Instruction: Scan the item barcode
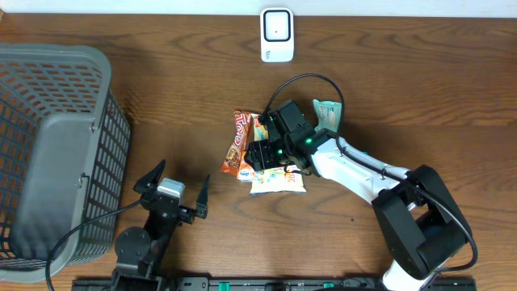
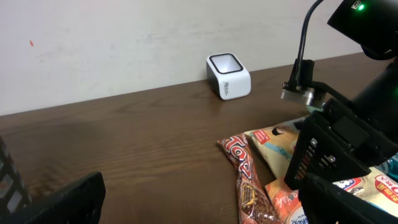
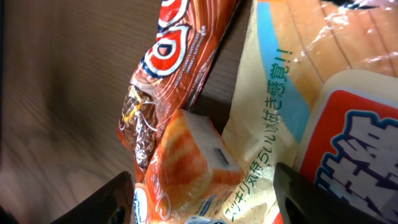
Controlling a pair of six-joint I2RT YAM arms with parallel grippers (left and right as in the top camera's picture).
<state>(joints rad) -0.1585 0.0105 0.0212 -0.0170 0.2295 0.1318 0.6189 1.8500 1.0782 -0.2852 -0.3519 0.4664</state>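
Dark wooden table (image 1: 161,97) seen from above, with two arms at its near edge. Left side: grey mesh basket (image 1: 48,153). Far edge, centre: white scanner (image 1: 277,34), its dark-rimmed face upward; the left wrist view shows the same scanner (image 2: 229,76) against the wall.

Centre: a heap of snack packets, well apart from the scanner; long brown packet (image 1: 239,133) along the left of the heap; orange packet (image 1: 236,167) at its near end; cream packet (image 1: 279,182) nearest the arms; green packet (image 1: 327,111) at the far right, just beside the right arm.

Right gripper (image 1: 257,155) low over the heap, fingers parted; in the right wrist view its two dark fingertips (image 3: 118,199) stand on either side of the orange packet (image 3: 186,162); this packet overlaps the brown packet (image 3: 180,56) and lies beside the cream packet (image 3: 267,124); whether either fingertip touches the wrapper cannot be told, as the tips sit blurred at the frame's edge.

Left gripper (image 1: 176,191) near the basket, over bare table, fingers spread wide and holding nothing; well apart from the heap.
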